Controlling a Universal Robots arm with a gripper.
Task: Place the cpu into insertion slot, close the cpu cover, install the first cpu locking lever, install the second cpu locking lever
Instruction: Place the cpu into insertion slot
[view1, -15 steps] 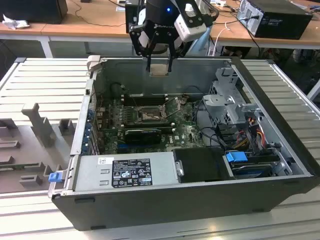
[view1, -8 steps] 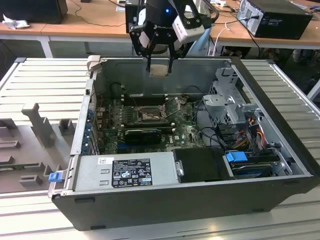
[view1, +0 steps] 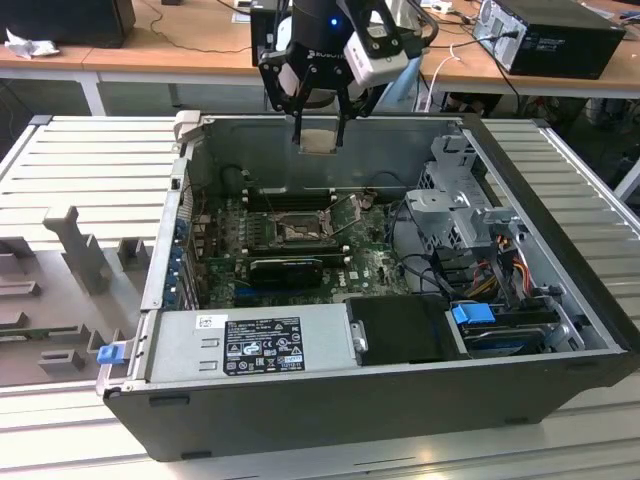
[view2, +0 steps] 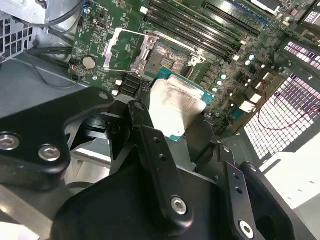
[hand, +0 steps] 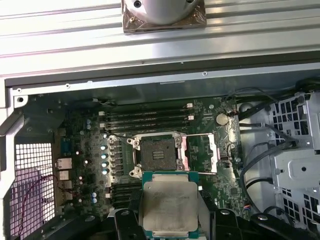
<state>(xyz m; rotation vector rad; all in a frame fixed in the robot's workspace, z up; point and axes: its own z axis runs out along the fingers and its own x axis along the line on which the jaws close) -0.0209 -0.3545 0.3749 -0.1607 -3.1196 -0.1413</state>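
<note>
Presently jaws pinching the cpu (hand: 168, 207) by opposite edges, aloft over one long edge of the computer case (view1: 350, 400); insertion slot (hand: 155, 154) exposed mid-case, cpu cover (hand: 202, 154) swung open beside it.

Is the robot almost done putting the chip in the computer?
Not yet. The gripper holds the cpu above the case. The insertion slot is empty and the cpu cover stands open, so placing, closing and locking are all left.

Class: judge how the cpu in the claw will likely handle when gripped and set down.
Probably stiff: the cpu sits flat in the claw. Likely light, being thin. Its smooth metal top may slip.
</note>
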